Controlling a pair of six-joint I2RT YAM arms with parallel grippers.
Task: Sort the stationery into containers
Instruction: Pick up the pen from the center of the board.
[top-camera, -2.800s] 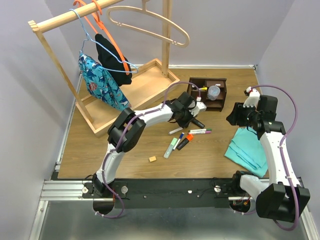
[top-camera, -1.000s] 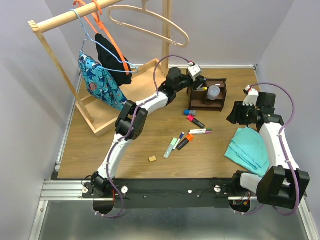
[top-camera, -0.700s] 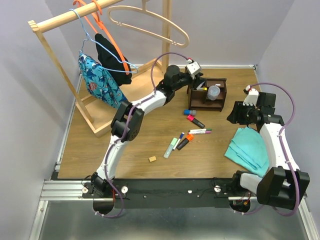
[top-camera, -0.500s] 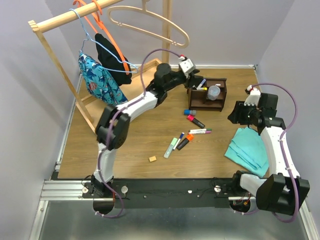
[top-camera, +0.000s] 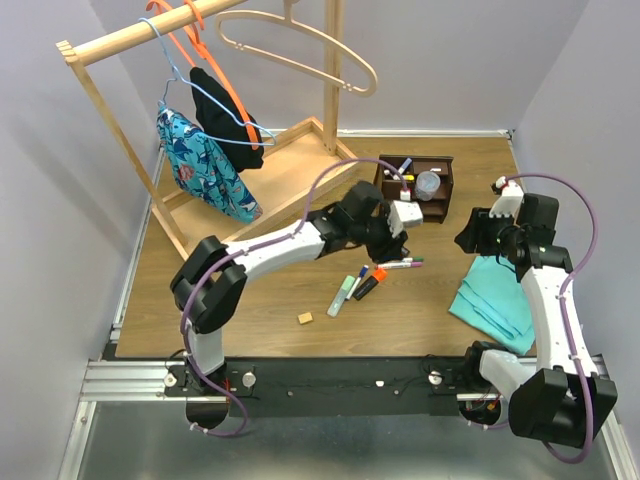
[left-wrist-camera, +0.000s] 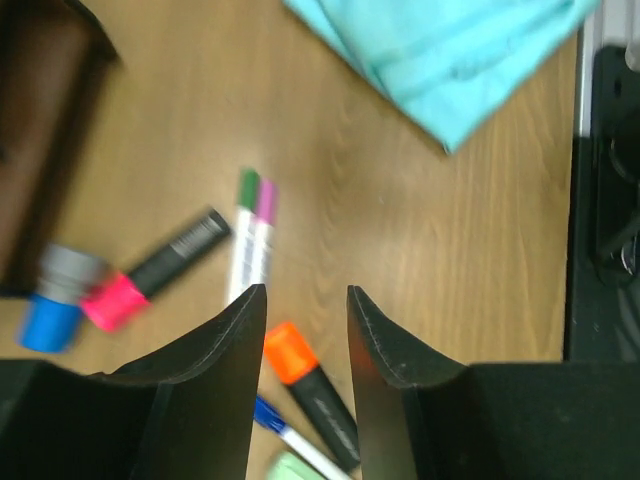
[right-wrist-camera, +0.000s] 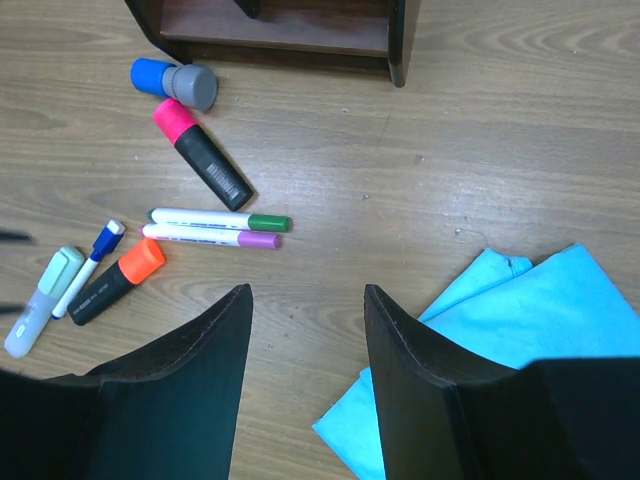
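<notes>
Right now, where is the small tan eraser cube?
In the overhead view, the tan eraser cube lies on the wooden table, left of the pale green highlighter.

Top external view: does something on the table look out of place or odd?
Nothing is spilled or damaged. Several markers lie loose and crooked in front of the organizer, and one tan eraser lies alone, apart from them.
</notes>
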